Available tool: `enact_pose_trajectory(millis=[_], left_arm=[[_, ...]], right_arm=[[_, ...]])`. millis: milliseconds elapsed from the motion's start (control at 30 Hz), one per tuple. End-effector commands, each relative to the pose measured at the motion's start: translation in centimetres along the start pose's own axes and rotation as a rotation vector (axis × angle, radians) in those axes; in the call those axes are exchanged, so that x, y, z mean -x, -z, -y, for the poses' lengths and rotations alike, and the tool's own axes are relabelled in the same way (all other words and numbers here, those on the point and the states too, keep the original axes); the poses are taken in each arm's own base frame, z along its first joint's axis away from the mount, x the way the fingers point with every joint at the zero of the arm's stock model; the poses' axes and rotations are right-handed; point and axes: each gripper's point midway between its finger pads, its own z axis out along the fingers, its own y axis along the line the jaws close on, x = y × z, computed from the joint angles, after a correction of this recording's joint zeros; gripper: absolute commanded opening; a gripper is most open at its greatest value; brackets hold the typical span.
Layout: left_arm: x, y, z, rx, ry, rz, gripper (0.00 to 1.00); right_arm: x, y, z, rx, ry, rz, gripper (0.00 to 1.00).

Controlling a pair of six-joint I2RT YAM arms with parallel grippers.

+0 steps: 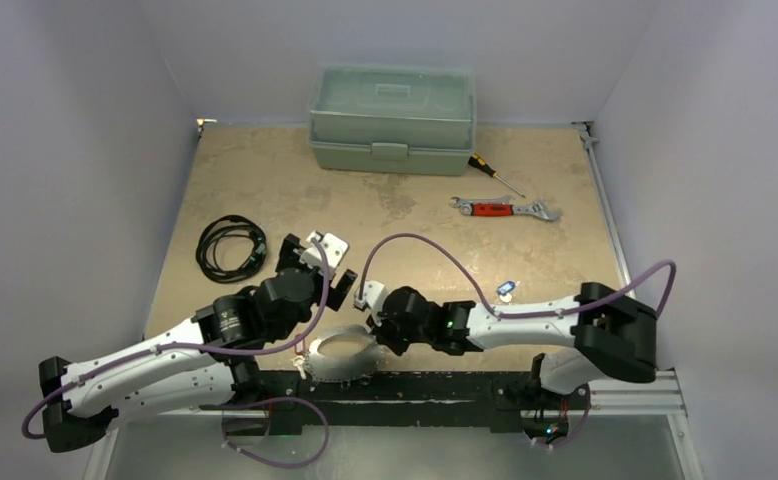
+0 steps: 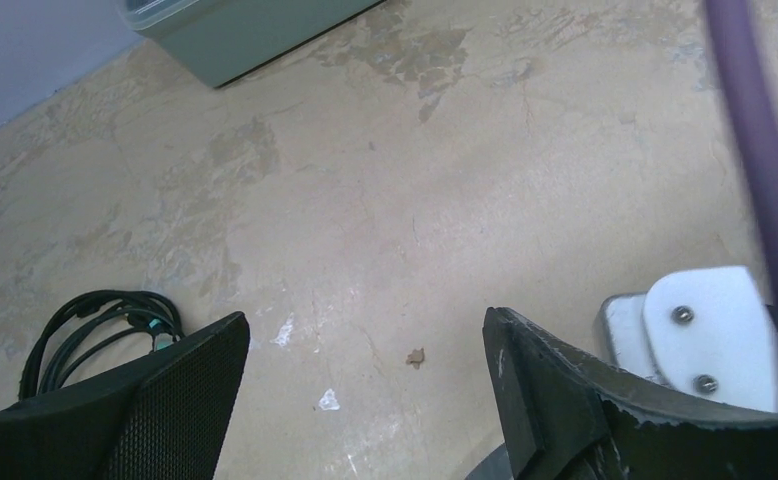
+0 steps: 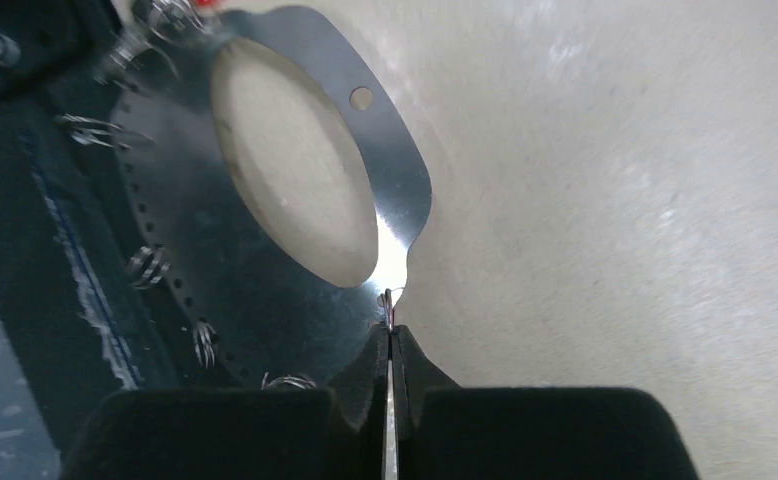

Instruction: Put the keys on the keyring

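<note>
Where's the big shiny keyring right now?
In the top view, the keyring lies at the near edge of the table, between the two arms, its rim pinched by the right gripper.

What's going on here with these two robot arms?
The right gripper is pinched shut on the pointed edge of a flat oval silver metal keyring, lying by the near edge of the tan table. The left gripper hovers open beside it over bare surface, holding nothing. A small silver key with a blue tag lies apart on the table, not yet on the ring.
</note>
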Motion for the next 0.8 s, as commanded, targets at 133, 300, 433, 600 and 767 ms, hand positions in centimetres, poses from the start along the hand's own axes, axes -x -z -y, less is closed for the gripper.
enact_pose_trajectory(millis=[133, 300, 433, 600, 767], left_arm=[[4.5, 2.7, 2.1, -0.235, 0.085, 0.192, 0.83], [7.1, 6.0, 4.2, -0.454, 0.113, 0.368, 0.81], [7.7, 7.5, 5.9, -0.583, 0.095, 0.433, 0.80], [7.1, 9.3, 9.9, -0.827, 0.041, 0.457, 0.79], [6.1, 9.9, 12.2, -0.957, -0.034, 0.467, 0.68]], right_arm=[[9.0, 6.5, -0.5, 0.017, 0.127, 0.380, 0.00], [12.7, 11.9, -1.2, 0.043, 0.243, 0.631, 0.00], [14.5, 16.6, -2.6, 0.105, 0.340, 0.842, 0.00], [14.6, 19.6, -4.1, 0.168, 0.459, 0.989, 0.00], [14.3, 21.3, -5.2, 0.219, 0.515, 1.076, 0.00]])
